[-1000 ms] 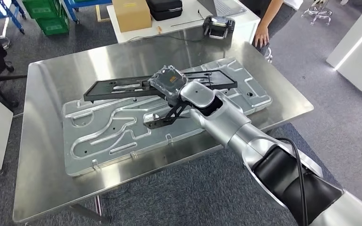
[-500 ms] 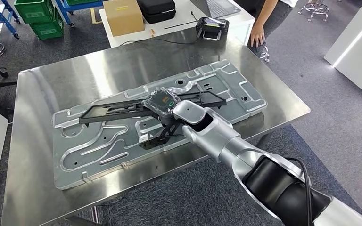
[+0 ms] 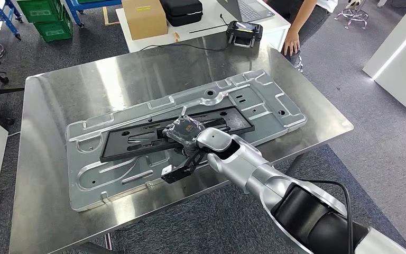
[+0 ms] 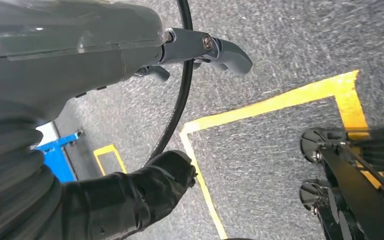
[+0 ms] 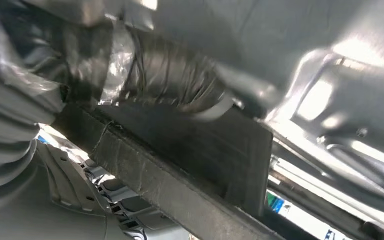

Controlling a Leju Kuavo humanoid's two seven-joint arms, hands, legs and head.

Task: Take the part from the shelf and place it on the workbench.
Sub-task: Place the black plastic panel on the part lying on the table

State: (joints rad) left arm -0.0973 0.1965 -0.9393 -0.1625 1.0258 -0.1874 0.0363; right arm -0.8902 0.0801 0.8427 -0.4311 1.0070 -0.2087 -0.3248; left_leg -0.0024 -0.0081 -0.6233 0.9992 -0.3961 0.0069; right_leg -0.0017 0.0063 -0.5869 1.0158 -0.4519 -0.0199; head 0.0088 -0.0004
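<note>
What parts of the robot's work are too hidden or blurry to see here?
- Head view: the right hand sits on the black part; its fingers hide underneath.
- Right wrist view: the hand's grip on the black part is blurred and too close.
- Head view: a person is cut off by the top edge.

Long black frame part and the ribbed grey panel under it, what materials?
Long black frame part: likely moulded plastic, matte, no glints. Ribbed grey panel: probably stamped sheet metal, dull sheen, pressed grooves. Steel workbench top: brushed, mirror-like reflections.
</note>
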